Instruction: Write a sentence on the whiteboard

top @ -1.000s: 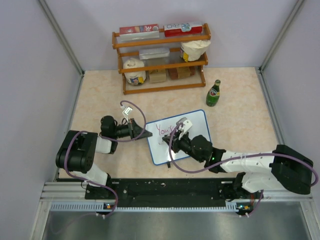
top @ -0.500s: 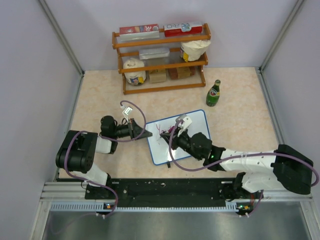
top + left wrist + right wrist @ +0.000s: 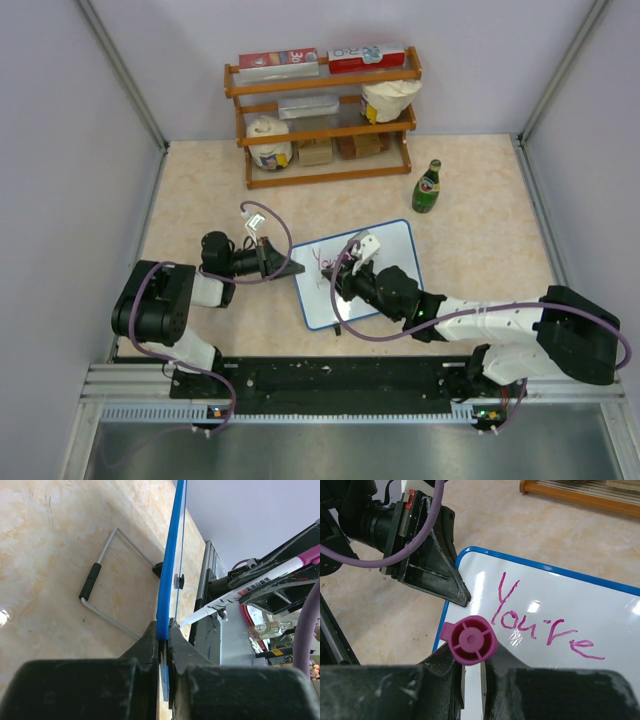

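The whiteboard [image 3: 396,245], white with a thin blue frame, lies tilted on the table with "You're" [image 3: 540,625] written on it in pink. My left gripper [image 3: 291,270] is shut on the board's left edge; the blue frame [image 3: 168,575] runs up from between its jaws [image 3: 164,630]. My right gripper [image 3: 341,283] hovers over the board's left half, shut on a pink-capped marker [image 3: 470,640]. In the left wrist view the marker's white barrel [image 3: 240,592] slants down, with its tip close to the board's face. Whether the tip touches, I cannot tell.
A wooden shelf rack [image 3: 325,115] with boxes and bags stands at the back. A green bottle [image 3: 428,187] is upright behind the board's right corner. The board's wire stand [image 3: 107,575] lies on the table under it. Grey walls close in both sides.
My right gripper has moved the marker a little to the left and nearer over the board. The left gripper and the board have stayed put.
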Robot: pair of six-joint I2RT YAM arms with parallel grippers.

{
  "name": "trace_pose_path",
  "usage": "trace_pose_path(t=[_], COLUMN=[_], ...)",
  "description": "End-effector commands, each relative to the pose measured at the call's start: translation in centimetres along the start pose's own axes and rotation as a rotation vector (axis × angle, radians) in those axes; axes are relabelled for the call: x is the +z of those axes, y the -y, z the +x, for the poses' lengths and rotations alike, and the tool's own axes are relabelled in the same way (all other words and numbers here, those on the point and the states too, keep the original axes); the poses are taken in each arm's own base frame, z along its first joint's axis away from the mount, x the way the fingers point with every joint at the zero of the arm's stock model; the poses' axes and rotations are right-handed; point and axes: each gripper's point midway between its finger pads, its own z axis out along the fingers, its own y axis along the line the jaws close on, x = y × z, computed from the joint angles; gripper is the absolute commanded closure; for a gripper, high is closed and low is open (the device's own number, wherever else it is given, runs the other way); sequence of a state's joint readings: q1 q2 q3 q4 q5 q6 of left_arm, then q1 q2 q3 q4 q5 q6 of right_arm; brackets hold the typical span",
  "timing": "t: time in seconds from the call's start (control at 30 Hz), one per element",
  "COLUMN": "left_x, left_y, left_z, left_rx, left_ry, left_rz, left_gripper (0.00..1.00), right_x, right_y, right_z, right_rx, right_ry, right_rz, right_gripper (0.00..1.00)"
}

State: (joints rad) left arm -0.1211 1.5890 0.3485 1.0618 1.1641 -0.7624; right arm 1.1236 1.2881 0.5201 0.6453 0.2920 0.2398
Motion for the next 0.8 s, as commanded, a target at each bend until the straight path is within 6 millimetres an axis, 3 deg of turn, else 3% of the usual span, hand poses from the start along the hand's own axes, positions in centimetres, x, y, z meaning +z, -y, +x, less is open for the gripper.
trace_pose_path(t=[0.0, 0.77], left_x=[-0.2, -0.2], left_y=[-1.6, -1.5], left_z=[-1.4, -1.4], left_rx=[0.075, 0.078], left_ry=[0.072, 0.071], left_rz=[-0.06, -0.058], left_gripper=[1.0, 1.0], right_x=[0.4, 0.0], right_y=[-0.7, 0.1], right_z=[-1.6, 1.0], right_rx=[0.027, 0.019], right_ry=[0.046, -0.037], right_rz=[0.003, 0.028], right_gripper=[1.0, 1.0])
